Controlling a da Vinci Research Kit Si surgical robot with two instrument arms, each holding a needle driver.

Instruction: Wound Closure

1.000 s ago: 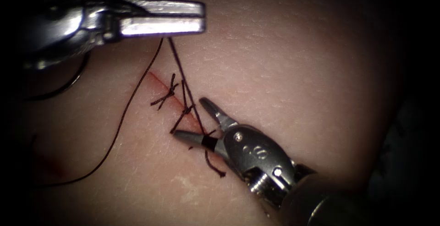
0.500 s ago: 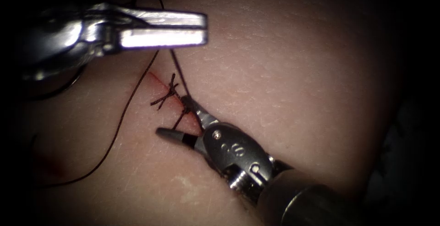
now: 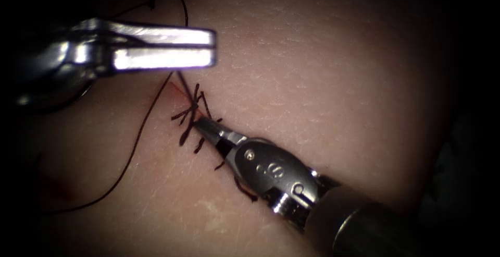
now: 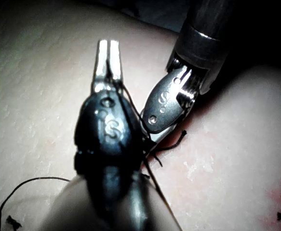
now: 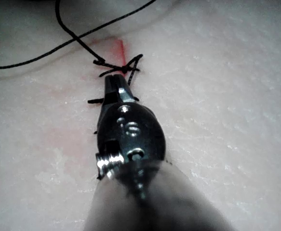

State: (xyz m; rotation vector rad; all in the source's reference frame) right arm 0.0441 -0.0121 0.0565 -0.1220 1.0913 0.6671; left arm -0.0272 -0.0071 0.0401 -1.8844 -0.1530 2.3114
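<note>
Two end effectors work over the tissue (image 3: 323, 69). The right end effector (image 3: 200, 125) comes in from about 4 o'clock in the endoscope view; its jaws, which stood wide apart a second ago, are now brought together at the knots on the cut (image 3: 174, 91), though whether they pinch thread or merely press among the strands I cannot tell. Its tip has travelled up along the cut toward 10 o'clock since then and now sits against the uppermost knot (image 3: 190, 110). The left end effector (image 3: 211, 48) lies level at 10 o'clock with its jaws closed on the thread (image 3: 138, 132), which drops from under them to the knot; it has drifted slightly down and to the left. In the left wrist view the strand runs out from between its closed tips (image 4: 108, 57) and down past the right tool's body (image 4: 167, 103).

Around them, short cut ends of thread (image 3: 200, 145) bristle beside the right tool's jaws, and another tail (image 3: 244, 189) curls out from under its wrist, which covers the lower stretch of the cut. A long loose strand sweeps toward 8 o'clock across the tissue left of the cut. Part of the curved needle can be made out below the left tool.
</note>
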